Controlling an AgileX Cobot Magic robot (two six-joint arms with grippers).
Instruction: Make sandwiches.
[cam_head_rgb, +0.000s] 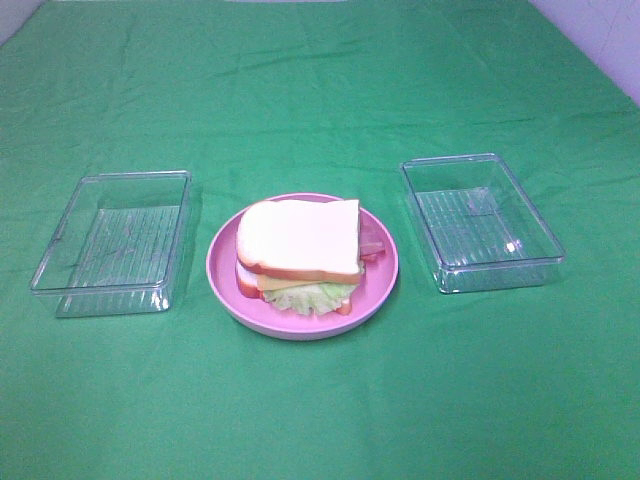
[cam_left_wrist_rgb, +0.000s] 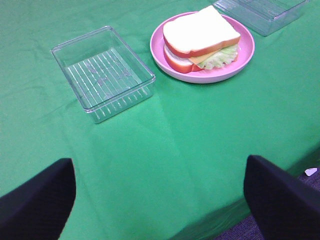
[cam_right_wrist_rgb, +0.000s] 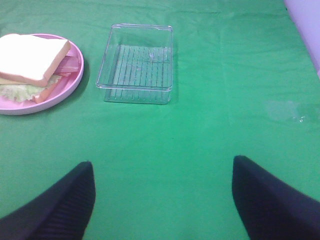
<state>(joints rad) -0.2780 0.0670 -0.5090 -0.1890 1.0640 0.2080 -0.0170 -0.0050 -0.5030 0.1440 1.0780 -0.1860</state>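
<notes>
A stacked sandwich sits on the pink round plate at the middle of the table: white bread on top, yellow cheese, pale-green lettuce and reddish bacon between, bread below. It also shows in the left wrist view and the right wrist view. Neither gripper shows in the exterior high view. My left gripper is open and empty, well back from the plate, near the table's front edge. My right gripper is open and empty over bare cloth, away from the plate.
An empty clear plastic tray stands left of the plate, another to its right. A green cloth covers the table. The table's edge shows in the left wrist view.
</notes>
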